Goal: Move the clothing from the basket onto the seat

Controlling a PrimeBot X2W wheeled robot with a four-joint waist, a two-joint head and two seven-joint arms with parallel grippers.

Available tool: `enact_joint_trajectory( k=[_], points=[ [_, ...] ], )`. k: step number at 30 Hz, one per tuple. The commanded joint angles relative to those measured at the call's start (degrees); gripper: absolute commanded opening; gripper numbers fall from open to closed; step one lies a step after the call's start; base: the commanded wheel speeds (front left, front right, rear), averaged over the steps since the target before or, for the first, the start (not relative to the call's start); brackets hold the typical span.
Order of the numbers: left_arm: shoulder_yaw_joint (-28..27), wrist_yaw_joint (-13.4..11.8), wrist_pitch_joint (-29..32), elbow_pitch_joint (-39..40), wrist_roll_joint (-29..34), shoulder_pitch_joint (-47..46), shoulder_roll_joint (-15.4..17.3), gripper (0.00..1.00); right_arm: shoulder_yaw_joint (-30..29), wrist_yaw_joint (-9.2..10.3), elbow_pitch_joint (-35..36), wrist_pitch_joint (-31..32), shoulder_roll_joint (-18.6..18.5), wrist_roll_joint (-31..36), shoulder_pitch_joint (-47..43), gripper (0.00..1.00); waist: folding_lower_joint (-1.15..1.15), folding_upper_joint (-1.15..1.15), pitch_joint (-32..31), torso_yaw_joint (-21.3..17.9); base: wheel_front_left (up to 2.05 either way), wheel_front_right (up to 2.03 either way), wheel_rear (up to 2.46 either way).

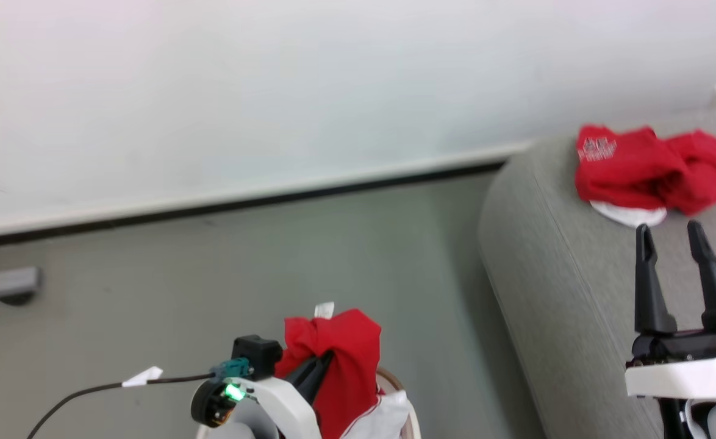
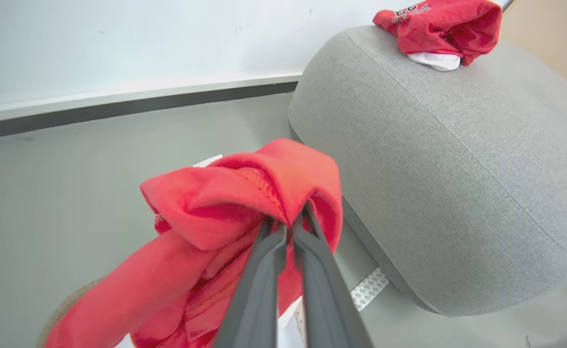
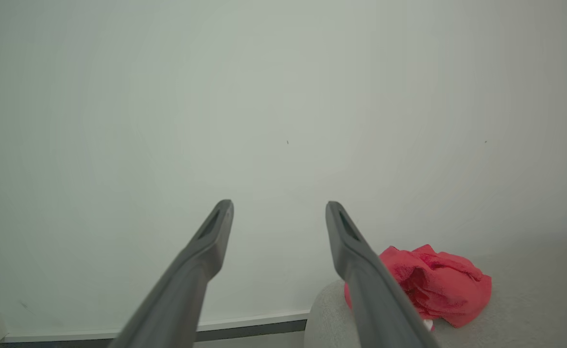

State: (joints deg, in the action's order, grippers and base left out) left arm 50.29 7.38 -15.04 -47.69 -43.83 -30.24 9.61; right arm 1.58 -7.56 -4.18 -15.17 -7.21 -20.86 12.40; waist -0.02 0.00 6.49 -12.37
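Grey floor (image 1: 150, 292) is stretching under a pale wall, and the left fingers (image 2: 264, 270) are pinching a bunched red jersey (image 2: 216, 208) that is hanging above the basket (image 2: 63, 309). Lifting it high before carrying it rightward will probably keep the trailing cloth clear of the sofa (image 1: 553, 274) edge. A second jersey (image 1: 644, 167) is lying crumpled there, beyond the spread, empty right fingers (image 1: 647, 280).
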Motion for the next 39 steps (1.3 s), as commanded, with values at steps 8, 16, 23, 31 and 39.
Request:
enact_joint_trajectory(
  k=[8,16,23,31,39],
  points=[
    [-7.73,-2.69,-0.16,13.91,6.89,3.19,3.62,0.00,1.35,0.15,-0.24,0.04,-0.85,-0.31,-2.62,1.00,0.02,0.00,-8.47,5.91,0.00,0.00,0.00],
    [-11.75,-5.61,-0.13,27.34,10.44,2.18,6.97,0.00,2.14,0.15,-0.33,0.04,0.72,-2.78,-5.29,1.00,0.02,0.00,-10.68,6.80,0.00,0.00,0.00],
    [-12.62,-8.09,2.20,35.41,10.21,1.47,8.50,0.00,6.41,0.15,-0.01,0.05,0.47,-3.51,-5.92,1.00,0.02,0.00,-11.74,6.87,0.00,0.00,0.00],
    [-12.46,-9.63,3.85,39.47,10.06,2.75,9.26,0.00,10.96,0.15,1.63,0.05,-1.61,-5.22,-5.14,1.00,0.02,0.00,-12.03,6.36,0.00,0.00,0.00],
    [-11.93,-9.99,3.96,40.76,9.91,3.19,9.16,0.00,15.19,0.15,1.38,0.05,-3.20,-5.80,-4.50,1.00,0.02,0.00,-12.08,6.32,0.00,0.00,0.00]
  ],
)
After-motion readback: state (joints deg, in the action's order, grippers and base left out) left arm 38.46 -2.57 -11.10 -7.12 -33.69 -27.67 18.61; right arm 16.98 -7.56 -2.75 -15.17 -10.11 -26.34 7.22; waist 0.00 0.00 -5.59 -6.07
